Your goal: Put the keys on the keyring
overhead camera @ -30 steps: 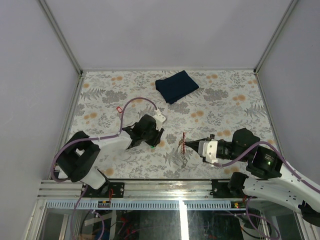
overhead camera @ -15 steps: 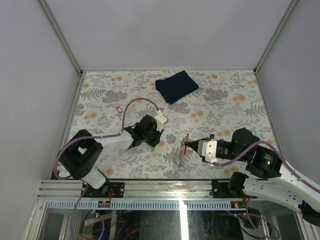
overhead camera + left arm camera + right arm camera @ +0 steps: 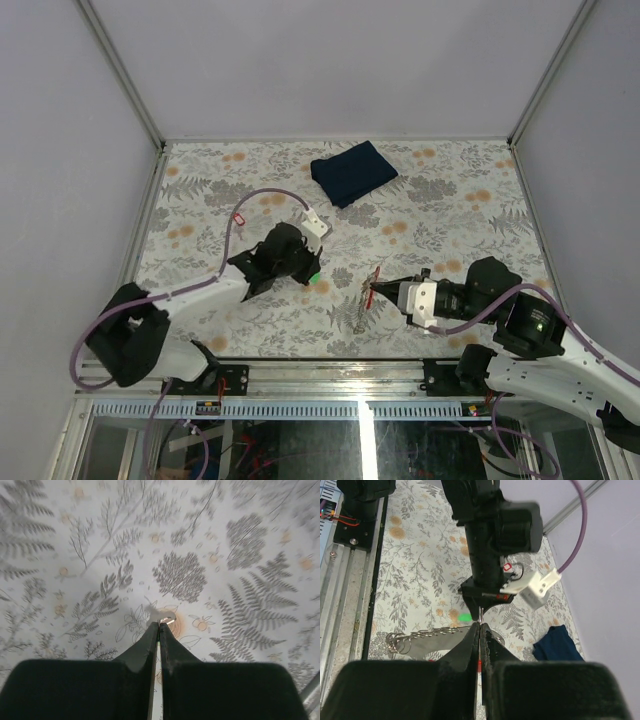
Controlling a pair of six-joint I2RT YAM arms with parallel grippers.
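Note:
My left gripper [image 3: 308,271] is shut on the green-headed key [image 3: 314,277] and holds it just above the floral table. In the left wrist view a sliver of green shows between the closed fingers, and the metal blade [image 3: 168,621] sticks out past the gripper [image 3: 160,624]. My right gripper [image 3: 374,290] is shut on the red tag of the keyring [image 3: 364,312], whose chain and rings [image 3: 432,632] trail toward the near edge. The right gripper [image 3: 479,625] faces the left gripper [image 3: 481,606], a short gap apart. I cannot make out the yellow-orange key.
A folded dark blue cloth [image 3: 352,172] lies at the back of the table. A small red loop [image 3: 238,217] lies at the left, beside the left arm's purple cable. The aluminium rail [image 3: 320,378] runs along the near edge.
My left gripper has risen with the green key. My right gripper stayed still.

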